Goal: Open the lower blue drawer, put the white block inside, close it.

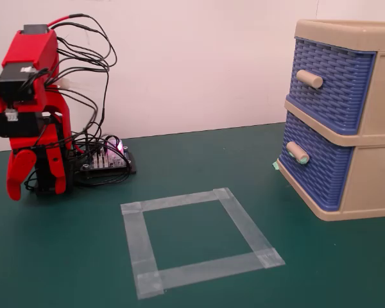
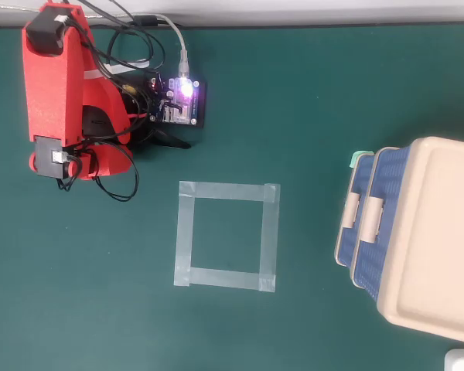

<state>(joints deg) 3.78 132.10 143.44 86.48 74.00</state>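
I'm watching the claw (image 1: 16, 179) hanging folded at the arm's base, pointing down at the green worktop (image 1: 199, 282), and it's carrying nothing; the red fingers are showing in the fixed view, parted about halfway. The lower blue drawer (image 1: 321, 168) is sitting well apart from the claw, far across the worktop beyond the taped square (image 1: 199, 240), and it's looking fully pushed in. Its teal-tipped knob (image 1: 298, 153) is sticking out toward the claw's side, and I'm judging that stiff peg the place to pinch; the drawer itself looks light plastic, likely sliding easily, though the whole cabinet (image 2: 433, 232) might be dragging along. The upper drawer (image 1: 337, 80) is also closed. I'm not finding the white block anywhere; a pale corner (image 2: 462, 360) cut off at the overhead view's edge is unclear.
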